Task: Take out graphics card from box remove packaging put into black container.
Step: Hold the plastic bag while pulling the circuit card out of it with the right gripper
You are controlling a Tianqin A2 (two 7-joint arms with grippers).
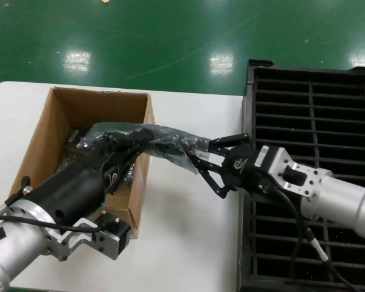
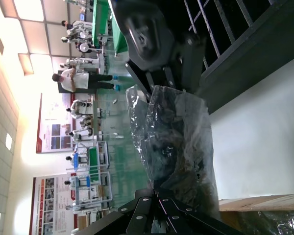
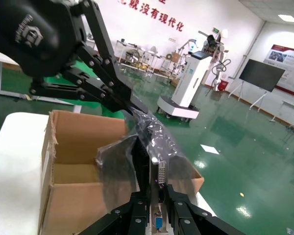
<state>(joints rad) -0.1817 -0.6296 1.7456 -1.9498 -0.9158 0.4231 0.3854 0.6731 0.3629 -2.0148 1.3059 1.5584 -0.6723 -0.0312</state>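
- Your left gripper (image 1: 129, 148) clamps one end of the bagged graphics card (image 3: 155, 183), just above the box (image 1: 42, 137).
- The packaging (image 1: 161, 141) spans between both grippers.
- Your right gripper (image 1: 202, 159) pinches the card's bracket end, beside the black container (image 1: 310, 109).

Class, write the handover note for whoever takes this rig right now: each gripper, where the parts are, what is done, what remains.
Left gripper: shut on the bagged card, held above the cardboard box.
Right gripper: shut on the bracket end of the card, over the white table.
Done: card lifted out of the box.
Left: pull the bag off, place the card in the black crate.
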